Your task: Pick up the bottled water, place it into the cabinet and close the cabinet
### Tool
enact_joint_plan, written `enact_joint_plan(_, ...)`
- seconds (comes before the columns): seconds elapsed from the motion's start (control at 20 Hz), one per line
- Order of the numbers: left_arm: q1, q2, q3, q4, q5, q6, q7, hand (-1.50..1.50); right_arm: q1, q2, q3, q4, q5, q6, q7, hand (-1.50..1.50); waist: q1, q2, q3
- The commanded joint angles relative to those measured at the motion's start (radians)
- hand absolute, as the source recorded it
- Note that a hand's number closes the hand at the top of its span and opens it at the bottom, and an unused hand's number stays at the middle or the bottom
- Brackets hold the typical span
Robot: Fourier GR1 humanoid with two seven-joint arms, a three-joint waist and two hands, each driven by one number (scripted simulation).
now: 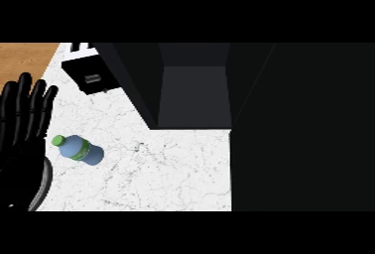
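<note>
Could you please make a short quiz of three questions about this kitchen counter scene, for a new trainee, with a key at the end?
1. True or false: the bottled water is already inside the cabinet.
2. Multiple choice: what colour is the bottle's cap? A) red B) green C) white
3. Fill in: the left hand shows at the view's ____ edge, fingers straight and pointing up.

Key
1. False. The bottle stands upright on the white marble counter, in front of the open cabinet and to its left.
2. B. The cap is green, as is the label.
3. Left. The hand is open and holds nothing; the bottle stands just beside it. The right hand is not in view.
</note>
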Motion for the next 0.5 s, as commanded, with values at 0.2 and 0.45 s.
enact_joint_plan(0.2, -0.019, 0.128, 0.067, 0.066, 0.28, -0.28, -0.056, -1.5, 0.108, 0.003, 0.036, -0.101, 0.03, 0.028, -0.042, -1.5, -0.01, -0.007, -0.005)
enact_joint_plan(0.45, 0.214, 0.047, 0.046, 0.138, 0.488, -0.253, 0.164, -1.5, 0.209, 0.111, 0.126, -0.088, -0.228, 0.022, 0.172, -1.5, 0.01, -0.007, -0.006)
